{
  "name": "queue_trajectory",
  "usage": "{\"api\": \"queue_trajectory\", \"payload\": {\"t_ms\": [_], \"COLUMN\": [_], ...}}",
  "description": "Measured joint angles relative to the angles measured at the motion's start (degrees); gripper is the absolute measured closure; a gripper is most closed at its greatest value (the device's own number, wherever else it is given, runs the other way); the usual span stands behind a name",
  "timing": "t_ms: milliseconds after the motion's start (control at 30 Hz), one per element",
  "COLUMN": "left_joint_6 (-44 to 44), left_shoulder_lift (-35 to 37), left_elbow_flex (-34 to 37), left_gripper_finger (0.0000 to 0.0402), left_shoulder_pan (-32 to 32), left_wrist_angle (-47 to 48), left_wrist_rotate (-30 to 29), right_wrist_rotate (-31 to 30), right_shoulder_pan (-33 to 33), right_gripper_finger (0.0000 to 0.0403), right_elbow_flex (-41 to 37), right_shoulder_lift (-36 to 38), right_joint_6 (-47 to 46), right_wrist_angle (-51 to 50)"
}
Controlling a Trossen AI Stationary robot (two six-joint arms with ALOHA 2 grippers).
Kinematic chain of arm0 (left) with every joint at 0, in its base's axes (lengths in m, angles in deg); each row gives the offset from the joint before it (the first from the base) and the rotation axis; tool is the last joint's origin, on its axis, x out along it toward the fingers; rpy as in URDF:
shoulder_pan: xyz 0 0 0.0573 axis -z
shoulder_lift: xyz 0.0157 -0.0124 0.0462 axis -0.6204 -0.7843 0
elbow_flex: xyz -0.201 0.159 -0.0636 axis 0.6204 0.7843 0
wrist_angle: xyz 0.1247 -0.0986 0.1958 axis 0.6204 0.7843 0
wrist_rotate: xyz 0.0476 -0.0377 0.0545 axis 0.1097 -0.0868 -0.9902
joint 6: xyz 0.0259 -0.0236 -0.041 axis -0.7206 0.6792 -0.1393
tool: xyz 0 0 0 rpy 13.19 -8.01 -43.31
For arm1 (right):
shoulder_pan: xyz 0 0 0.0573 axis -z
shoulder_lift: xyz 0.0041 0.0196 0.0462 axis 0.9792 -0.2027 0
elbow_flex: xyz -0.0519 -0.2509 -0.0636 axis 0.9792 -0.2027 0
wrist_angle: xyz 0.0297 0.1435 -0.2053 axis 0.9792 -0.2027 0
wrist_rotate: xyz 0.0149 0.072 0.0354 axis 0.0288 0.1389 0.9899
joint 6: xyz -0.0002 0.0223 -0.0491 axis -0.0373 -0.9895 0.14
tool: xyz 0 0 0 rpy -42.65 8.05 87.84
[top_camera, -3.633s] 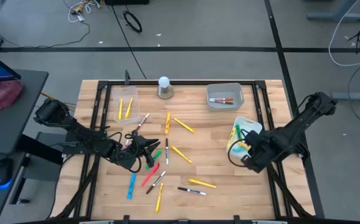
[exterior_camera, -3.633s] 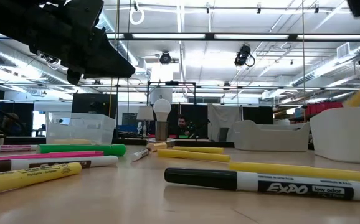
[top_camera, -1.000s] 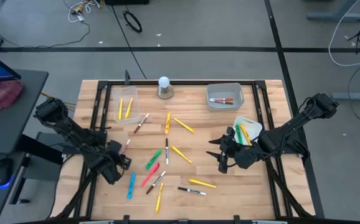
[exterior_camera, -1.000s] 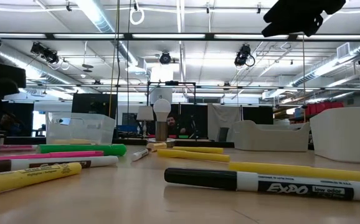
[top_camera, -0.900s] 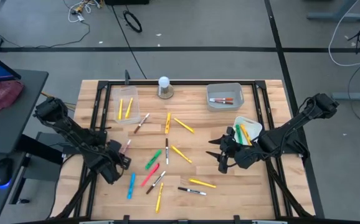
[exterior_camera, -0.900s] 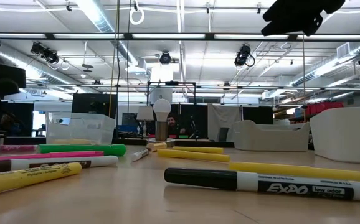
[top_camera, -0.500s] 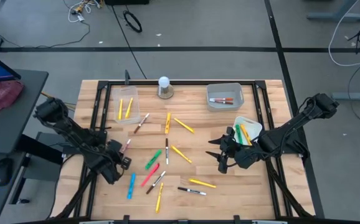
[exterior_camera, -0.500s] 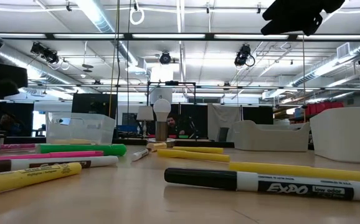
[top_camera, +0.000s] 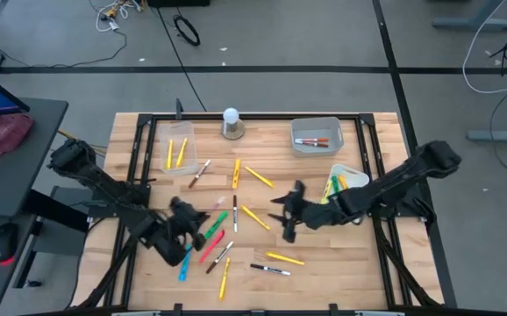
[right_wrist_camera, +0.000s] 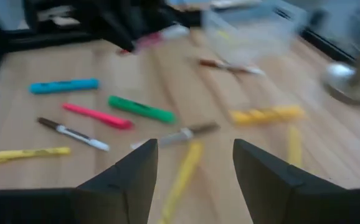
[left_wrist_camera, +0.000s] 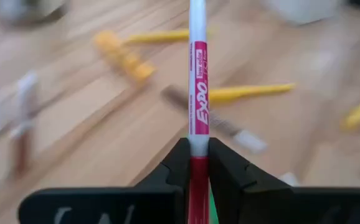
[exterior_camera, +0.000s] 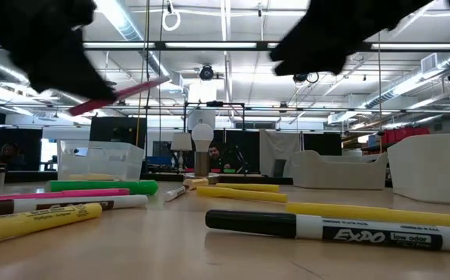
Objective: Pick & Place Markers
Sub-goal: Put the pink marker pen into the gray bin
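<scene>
Many markers lie scattered on the wooden table (top_camera: pixel 306 272): yellow ones, a green one (top_camera: pixel 217 225), a blue one (top_camera: pixel 184 262), a pink one (top_camera: pixel 211 247) and a black-and-white one (top_camera: pixel 271 269). My left gripper (top_camera: pixel 194 223) hangs over the left-middle of the table, shut on a red-and-white marker (left_wrist_camera: pixel 198 93), which also shows in the low view (exterior_camera: pixel 124 93). My right gripper (top_camera: pixel 284 219) hovers open above the table's middle, over yellow markers, with nothing between its fingers (right_wrist_camera: pixel 124 180). My left gripper pinches the marker's red end (left_wrist_camera: pixel 198 168) between its two fingers. The marker runs forward out past the fingertips, along the fingers, its white end farthest out. It is lifted clear of the table and slants upward in the low view.
A clear bin (top_camera: pixel 176 149) with two yellow markers stands at the far left. A grey bin (top_camera: pixel 317 136) holds markers at the far right, and a white bin (top_camera: pixel 346 183) holds green and yellow ones at the right. A white knob on a grey base (top_camera: pixel 231 123) stands at the far middle.
My left gripper has taken the red-and-white marker from the table's left part and lifted it clear, moving up and toward the table's middle while its wrist turned. My right gripper has moved toward the table's left, its fingers still apart.
</scene>
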Motion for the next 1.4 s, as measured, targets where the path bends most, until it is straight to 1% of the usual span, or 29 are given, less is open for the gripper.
{"api": "queue_trajectory", "payload": {"t_ms": [100,200,300,367,433,667,833,900,1000,1267,1333,1400], "left_joint_6": [-20.0,-34.8,-43.2,-46.1,-47.9,-50.8,-51.0,-51.9,-52.2,-51.3,-51.1,-50.6], "left_shoulder_lift": [-0.6,-1.3,-2.1,-2.5,-2.9,-4.6,-4.6,-4.6,-4.6,-4.6,-4.5,-4.5], "left_elbow_flex": [0.0,-0.1,-0.1,-0.1,-0.1,-0.1,-0.1,-0.1,-0.1,-0.1,-0.1,-0.1], "left_gripper_finger": [0.0361,0.0361,0.0361,0.0361,0.0361,0.0361,0.0361,0.0360,0.0356,0.0319,0.0306,0.0289], "left_shoulder_pan": [-3.2,-5.4,-6.9,-7.6,-8.0,-8.5,-8.5,-8.5,-8.5,-8.8,-8.9,-8.9], "left_wrist_angle": [-16.4,-29.6,-37.9,-41.3,-43.3,-47.6,-48.0,-48.7,-48.9,-48.6,-48.0,-46.7], "left_wrist_rotate": [0.2,0.4,0.6,0.6,0.7,1.3,1.3,1.3,1.3,1.2,1.3,1.2], "right_wrist_rotate": [5.8,8.5,8.6,8.6,8.6,9.2,9.8,11.1,11.8,11.7,11.0,7.8], "right_shoulder_pan": [1.2,1.8,2.2,2.4,2.6,4.0,5.0,5.4,5.7,5.6,5.6,5.6], "right_gripper_finger": [0.0192,0.0192,0.0192,0.0192,0.0192,0.0194,0.0213,0.0227,0.0258,0.0382,0.0388,0.0381], "right_elbow_flex": [0.0,0.0,0.0,0.0,0.0,0.0,0.0,0.0,0.0,0.0,0.0,0.0], "right_shoulder_lift": [-6.8,-13.1,-17.3,-18.5,-18.9,-19.0,-19.0,-19.0,-19.0,-18.9,-18.3,-15.6], "right_joint_6": [8.6,13.5,14.1,14.1,14.1,12.6,11.2,11.0,10.5,12.5,14.5,15.5], "right_wrist_angle": [14.9,31.0,44.1,49.3,52.3,54.5,55.3,55.3,55.3,55.3,54.4,50.5]}}
